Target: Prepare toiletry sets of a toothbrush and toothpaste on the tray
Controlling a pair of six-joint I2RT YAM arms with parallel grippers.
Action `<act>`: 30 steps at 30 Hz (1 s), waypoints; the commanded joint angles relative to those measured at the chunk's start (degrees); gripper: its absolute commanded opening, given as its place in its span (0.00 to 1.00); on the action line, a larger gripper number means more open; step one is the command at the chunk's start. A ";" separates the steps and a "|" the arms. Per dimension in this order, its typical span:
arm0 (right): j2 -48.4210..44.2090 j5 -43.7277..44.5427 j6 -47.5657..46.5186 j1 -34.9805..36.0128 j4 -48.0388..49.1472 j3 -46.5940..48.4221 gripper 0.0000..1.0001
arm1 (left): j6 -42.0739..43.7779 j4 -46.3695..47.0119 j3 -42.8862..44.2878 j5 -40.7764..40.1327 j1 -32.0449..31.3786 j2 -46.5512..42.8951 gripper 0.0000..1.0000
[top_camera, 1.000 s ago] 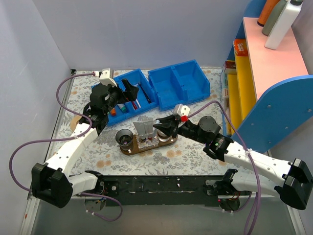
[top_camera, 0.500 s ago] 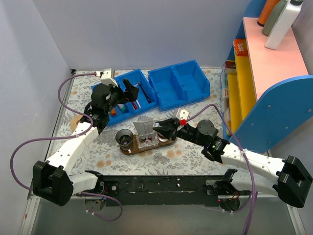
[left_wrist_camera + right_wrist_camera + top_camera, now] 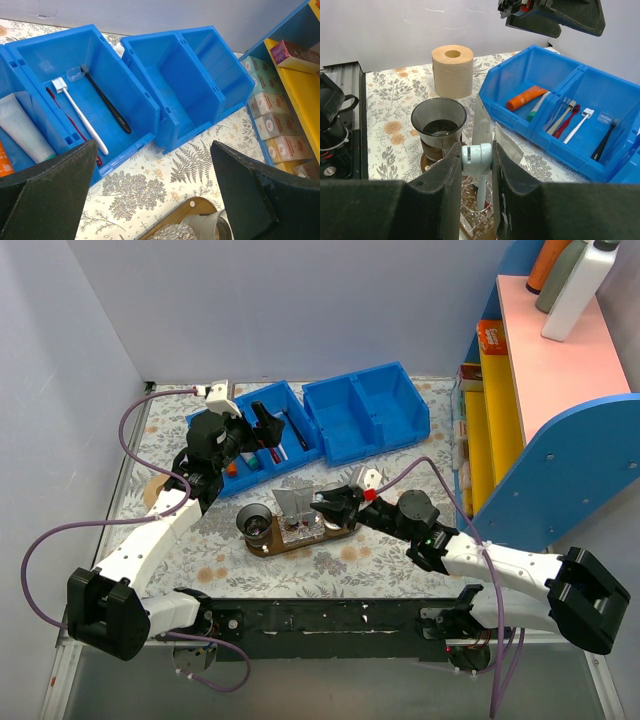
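Two bins lie by the left claw (image 3: 154,146), whose jaws gape wide with nothing between them. The left bin (image 3: 122,70) sits ahead of that claw and to its left. The right bin (image 3: 200,60) is straight ahead, touching the first. Each bin has two compartments. In the left bin's compartment nearer the claw lie three brushes side by side: one red brush (image 3: 568,121), one white brush (image 3: 80,116) and one dark brush (image 3: 106,102). One small clear cap (image 3: 75,74) lies at the far end. A greyish stick beside the red brush is too small to name. The compartment further left holds two tubes: one orange tube (image 3: 526,97) and one pale tube (image 3: 25,129).

One tray (image 3: 275,546) lies under the right claw (image 3: 475,154). It carries three vessels: one dark cup (image 3: 438,120) to that claw's left, one clear glass (image 3: 470,202) right below it and one more vessel at the tray's other end. The right claw is clamped on the toothbrush (image 3: 479,190), pinching its pale-blue grip. The toothbrush stands upright with its lower end in the glass. The toothpaste (image 3: 481,122) stands in the same glass just beyond the claw. A second pale flat piece leans beside it; whether that is another tube I cannot tell. One paper roll (image 3: 452,67) stands on the table (image 3: 390,95), well beyond the cup.
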 commanded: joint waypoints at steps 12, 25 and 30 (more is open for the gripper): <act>4.41 0.79 -0.02 0.37 11.63 -1.50 0.01 | 0.91 0.61 -0.08 -0.24 0.21 -0.22 0.98; 7.49 0.79 0.68 0.37 16.11 -2.91 0.01 | 1.00 0.70 -0.08 -0.16 0.21 -0.04 0.98; 8.28 1.05 0.68 0.37 16.73 -3.35 0.01 | 1.00 0.87 -0.16 0.19 0.21 0.13 0.98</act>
